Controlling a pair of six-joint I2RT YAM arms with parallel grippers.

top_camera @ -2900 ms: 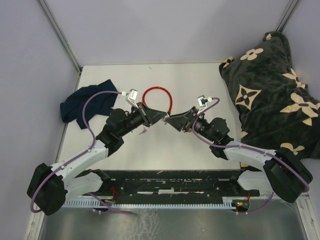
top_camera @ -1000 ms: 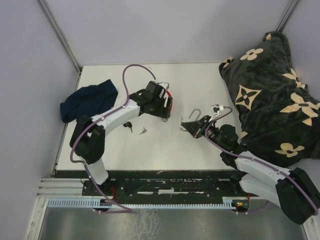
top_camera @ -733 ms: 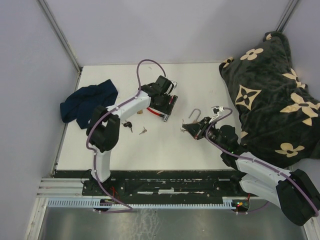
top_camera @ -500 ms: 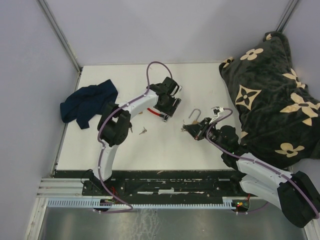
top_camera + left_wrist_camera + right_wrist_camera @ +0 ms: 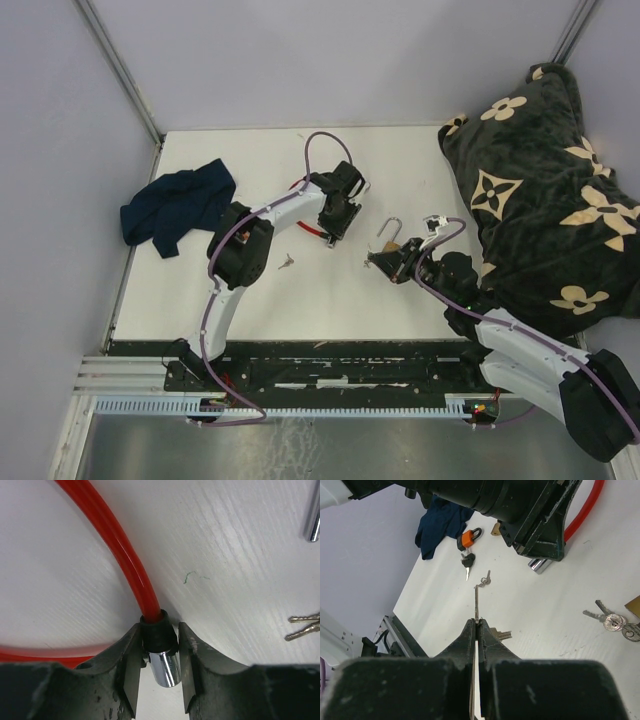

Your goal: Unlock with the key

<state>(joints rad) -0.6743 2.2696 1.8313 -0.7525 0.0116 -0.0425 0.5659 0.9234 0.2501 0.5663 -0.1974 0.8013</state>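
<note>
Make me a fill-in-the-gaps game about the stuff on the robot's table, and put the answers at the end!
The left gripper has its fingers on either side of a cable coloured ____.
The right gripper is shut on a thin metal ____.
The little padlock near the dark blue cloth is coloured ____.
Missing words: red; key; orange.

No legible words, numbers or brand marks anywhere. Only pale flower and star motifs on the dark blanket [image 5: 540,180], too coarse to read as letters.
</note>
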